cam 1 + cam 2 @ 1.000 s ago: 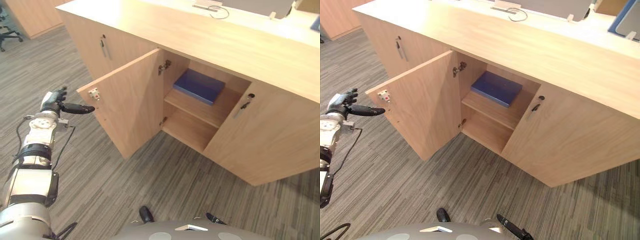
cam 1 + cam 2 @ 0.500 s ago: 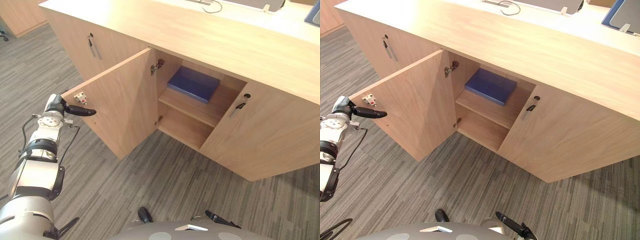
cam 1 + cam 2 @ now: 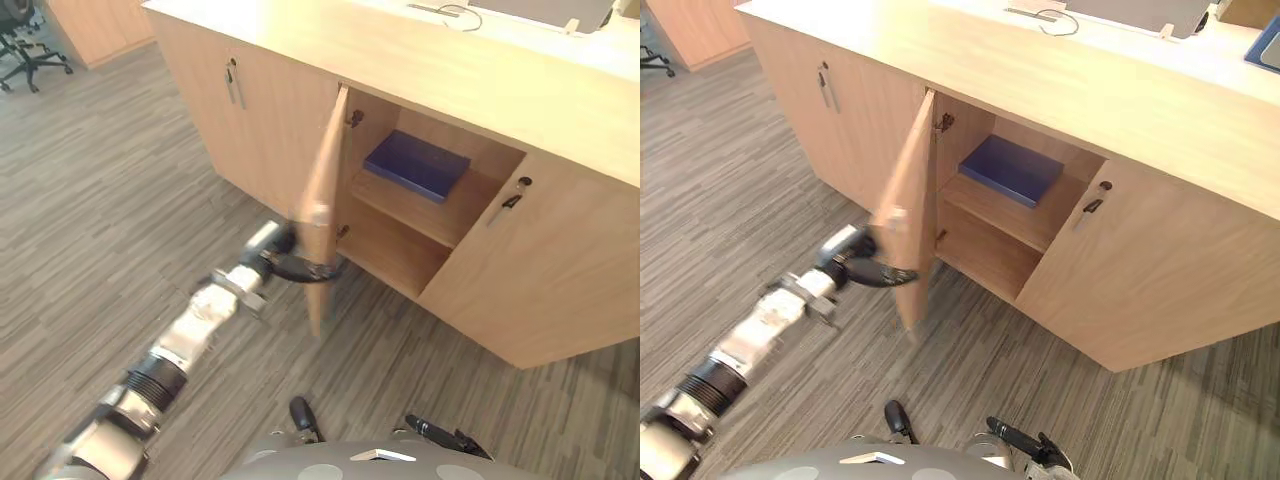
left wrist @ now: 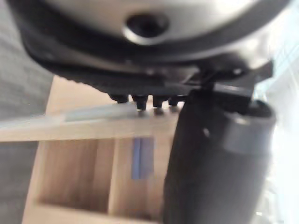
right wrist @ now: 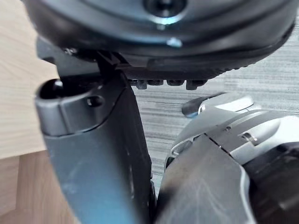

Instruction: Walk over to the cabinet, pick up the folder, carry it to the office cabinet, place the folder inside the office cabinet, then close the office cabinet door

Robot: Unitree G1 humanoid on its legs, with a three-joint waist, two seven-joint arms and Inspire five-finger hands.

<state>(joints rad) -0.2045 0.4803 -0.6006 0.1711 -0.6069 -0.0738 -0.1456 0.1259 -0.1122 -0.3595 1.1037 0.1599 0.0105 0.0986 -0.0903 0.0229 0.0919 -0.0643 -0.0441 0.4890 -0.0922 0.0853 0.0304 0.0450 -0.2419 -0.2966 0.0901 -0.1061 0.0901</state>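
Left eye view: the long wooden office cabinet [image 3: 480, 80] runs across the scene beyond the left hand [image 3: 862, 262], standing on a grey striped carpet floor [image 3: 120, 220] that spreads out below and to the left of the hand. One cabinet door [image 3: 325, 170] stands partly open, nearly edge-on to the head camera, and the left hand is right against it, on the upper half of its outer face near the free edge. The hand is open: its thumb stretches out across the door's edge and it grips nothing. The left arm reaches up to the door from the lower left.

Past the door and to the right of the hand, the compartment is open. The blue folder [image 3: 416, 165] lies flat on the upper shelf [image 3: 400, 215] inside, well apart from the hand. Further right of the hand, the neighbouring door [image 3: 560, 270] is closed, with a dark handle [image 3: 508, 202] near its upper corner. To the left of the hand and above it, another closed door carries a metal handle [image 3: 233, 84]. Far off to the hand's upper left stands an office chair [image 3: 25, 45].

In the right wrist view the right hand [image 5: 93, 154] hangs over the carpet beside a wood panel; it is open.
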